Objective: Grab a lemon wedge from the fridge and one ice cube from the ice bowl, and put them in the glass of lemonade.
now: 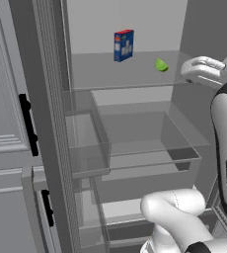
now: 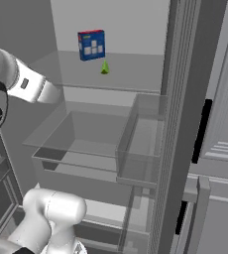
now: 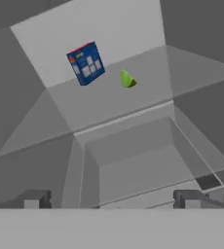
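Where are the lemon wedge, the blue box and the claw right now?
lemon wedge (image 1: 161, 65): left base view, middle of the wedge.
blue box (image 2: 91, 44): right base view, front face.
claw (image 3: 113, 198): hand view, midway between the fingertips, open.

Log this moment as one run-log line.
fridge: open | lemon wedge: on shelf beside blue box | gripper: open, empty, short of wedge
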